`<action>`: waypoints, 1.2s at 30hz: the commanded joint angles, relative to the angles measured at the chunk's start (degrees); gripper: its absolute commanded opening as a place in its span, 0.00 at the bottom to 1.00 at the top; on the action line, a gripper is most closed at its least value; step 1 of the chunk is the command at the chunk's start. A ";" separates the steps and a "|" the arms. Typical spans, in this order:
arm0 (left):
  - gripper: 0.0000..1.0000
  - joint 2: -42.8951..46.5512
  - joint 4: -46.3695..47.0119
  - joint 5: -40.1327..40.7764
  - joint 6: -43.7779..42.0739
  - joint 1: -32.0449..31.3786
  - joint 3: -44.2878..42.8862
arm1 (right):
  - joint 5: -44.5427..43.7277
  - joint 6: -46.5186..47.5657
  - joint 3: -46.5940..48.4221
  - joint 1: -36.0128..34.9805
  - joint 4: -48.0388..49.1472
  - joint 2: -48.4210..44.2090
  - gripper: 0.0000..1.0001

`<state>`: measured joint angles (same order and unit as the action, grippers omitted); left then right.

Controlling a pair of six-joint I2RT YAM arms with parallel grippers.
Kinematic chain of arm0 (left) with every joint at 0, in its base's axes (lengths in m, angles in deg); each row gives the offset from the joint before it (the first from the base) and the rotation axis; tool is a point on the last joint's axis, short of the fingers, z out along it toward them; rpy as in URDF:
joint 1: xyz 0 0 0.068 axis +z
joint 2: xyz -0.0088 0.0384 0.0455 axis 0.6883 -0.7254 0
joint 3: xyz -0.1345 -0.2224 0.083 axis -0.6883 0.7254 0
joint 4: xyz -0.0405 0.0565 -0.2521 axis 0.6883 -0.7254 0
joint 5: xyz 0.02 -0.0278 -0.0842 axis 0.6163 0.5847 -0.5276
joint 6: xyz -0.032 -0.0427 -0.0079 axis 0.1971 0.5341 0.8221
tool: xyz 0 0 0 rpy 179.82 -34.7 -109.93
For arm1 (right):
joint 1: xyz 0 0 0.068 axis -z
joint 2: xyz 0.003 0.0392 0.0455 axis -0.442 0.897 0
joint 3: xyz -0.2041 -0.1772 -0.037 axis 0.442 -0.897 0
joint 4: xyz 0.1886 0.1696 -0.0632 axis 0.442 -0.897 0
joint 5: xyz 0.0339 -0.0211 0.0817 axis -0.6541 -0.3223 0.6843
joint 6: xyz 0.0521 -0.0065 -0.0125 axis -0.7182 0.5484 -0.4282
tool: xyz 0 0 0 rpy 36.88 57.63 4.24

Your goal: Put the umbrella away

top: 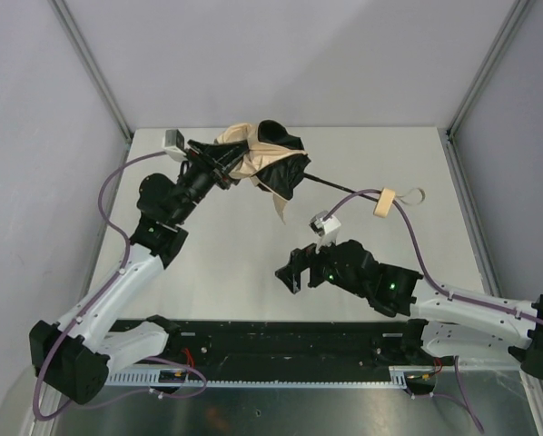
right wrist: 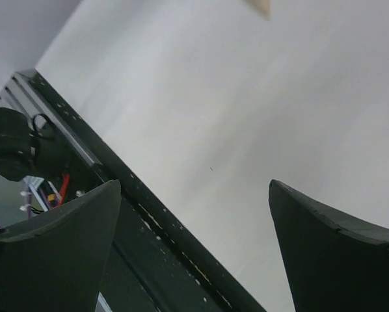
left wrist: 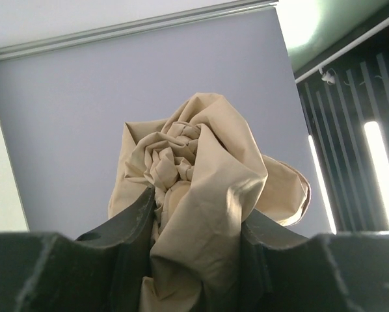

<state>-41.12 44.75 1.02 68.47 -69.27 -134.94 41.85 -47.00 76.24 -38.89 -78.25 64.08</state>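
The umbrella point(top: 270, 156) is held up collapsed above the table, beige fabric bunched with its black inner side showing. Its thin black shaft point(top: 330, 184) runs right to a pale handle point(top: 383, 203) with a wrist loop. My left gripper point(top: 224, 171) is shut on the bunched beige fabric point(left wrist: 194, 195), which fills the gap between its fingers point(left wrist: 126, 240) in the left wrist view. My right gripper point(top: 290, 270) is open and empty over the table's middle, well short of the handle. In the right wrist view its fingers point(right wrist: 324, 247) frame bare table.
The white table point(top: 226, 263) is walled by grey panels on three sides. A black rail point(top: 281, 341) runs along the near edge and shows in the right wrist view point(right wrist: 155, 227). A purple cable point(top: 408, 227) loops over the table near the handle.
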 commanded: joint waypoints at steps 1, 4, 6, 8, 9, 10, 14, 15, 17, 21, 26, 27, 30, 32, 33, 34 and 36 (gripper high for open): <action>0.00 -0.11 15.53 -0.27 0.62 1.79 -3.51 | 0.10 -5.10 -1.50 2.17 -7.32 -1.69 0.99; 0.00 0.06 16.48 0.62 -0.27 2.08 -3.23 | 0.13 -1.00 -1.48 2.20 -9.43 -3.56 0.99; 0.00 -0.03 16.59 1.03 -1.02 2.15 -3.24 | 2.97 2.41 -1.22 1.89 -8.60 -5.27 0.99; 0.00 -0.41 16.61 0.39 -1.45 2.12 -3.24 | 7.40 4.65 0.41 2.25 -7.25 -6.56 0.99; 0.00 -0.67 16.62 -0.54 -1.61 1.95 -3.17 | 8.74 5.00 1.73 2.84 -6.88 -6.95 0.99; 0.00 -0.81 16.62 -1.44 -1.60 1.78 -2.74 | 9.80 5.17 3.40 3.88 -6.78 -7.14 0.99; 0.00 0.63 16.35 -3.27 -3.83 1.37 0.11 | 19.22 5.87 9.03 10.98 -4.15 -5.71 0.99; 0.00 1.12 16.04 -3.20 -4.38 1.45 0.92 | 22.91 6.26 10.17 12.39 -2.83 -5.16 0.99; 0.00 1.81 15.75 -2.08 -5.32 1.83 2.41 | 30.20 8.32 12.13 13.29 -0.36 -3.92 0.99; 0.00 -0.93 16.02 -3.50 -6.81 4.40 0.31 | 33.56 11.54 15.37 10.74 -0.07 -4.41 0.99; 0.00 -5.98 16.35 -5.62 -8.14 7.58 -6.92 | 19.67 6.99 17.09 10.47 -7.98 -11.72 0.99; 0.00 -6.84 16.40 -5.70 -7.81 8.15 -8.00 | 15.93 5.46 17.33 10.73 -10.19 -13.57 0.99; 0.00 -9.13 17.42 -5.83 -5.22 9.82 -10.69 | 4.24 -1.08 17.51 12.01 -16.85 -18.08 0.99; 0.00 -10.24 18.27 -5.92 -3.36 10.80 -12.31 | -4.85 -10.15 17.55 14.01 -24.08 -19.36 0.99; 0.00 -10.69 18.90 -5.93 -2.52 11.13 -13.11 | -10.09 -17.52 17.51 15.57 -29.18 -19.42 0.99; 0.00 -11.13 19.69 -6.03 -1.84 11.42 -13.86 | -12.71 -24.33 17.05 17.41 -33.31 -19.31 0.99; 0.00 -11.75 22.35 -6.30 -0.47 11.69 -14.84 | -9.15 -30.51 15.59 23.25 -34.70 -18.99 0.99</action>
<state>-52.95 57.15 -4.20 63.62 -58.50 -144.62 42.33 -57.32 92.90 -22.76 -99.67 43.60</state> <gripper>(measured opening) 0.407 0.993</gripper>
